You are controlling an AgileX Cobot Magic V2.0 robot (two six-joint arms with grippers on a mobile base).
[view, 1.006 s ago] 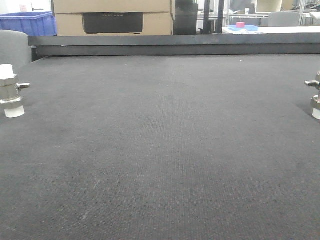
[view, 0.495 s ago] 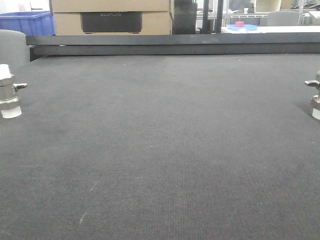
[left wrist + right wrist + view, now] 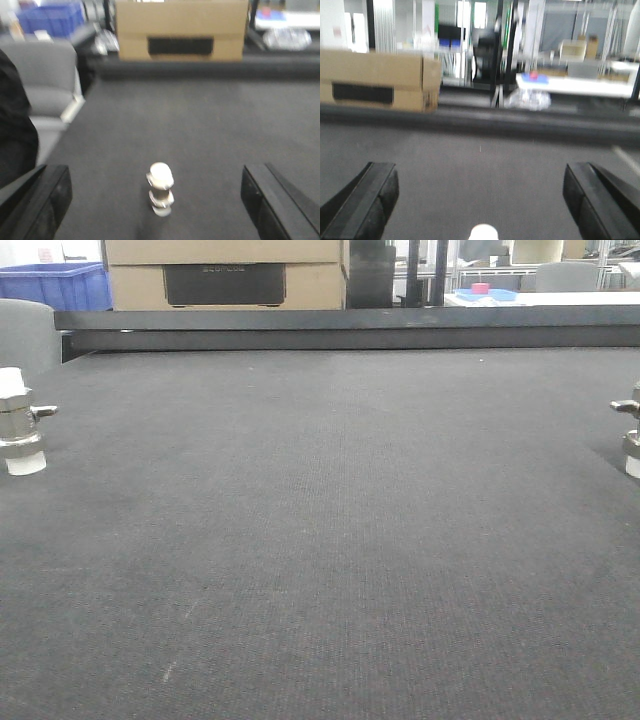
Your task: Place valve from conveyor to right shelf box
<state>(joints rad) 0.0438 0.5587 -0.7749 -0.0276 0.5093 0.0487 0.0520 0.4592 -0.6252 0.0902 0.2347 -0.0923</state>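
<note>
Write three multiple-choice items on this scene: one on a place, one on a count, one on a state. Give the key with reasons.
1. In the front view, where on the conveyor does the left valve stand?
A. far left
B. centre
C. against the far rail

2. How many valves show in the front view?
A. one
B. two
C. four

3. The left tool is:
A. shut on a valve
B. open
C. out of view

Key:
1 A, it stands upright at the picture's left edge.
2 B, the left valve plus the right valve, which is cut off at the right edge.
3 B, its fingers stand wide apart in the left wrist view.
</note>
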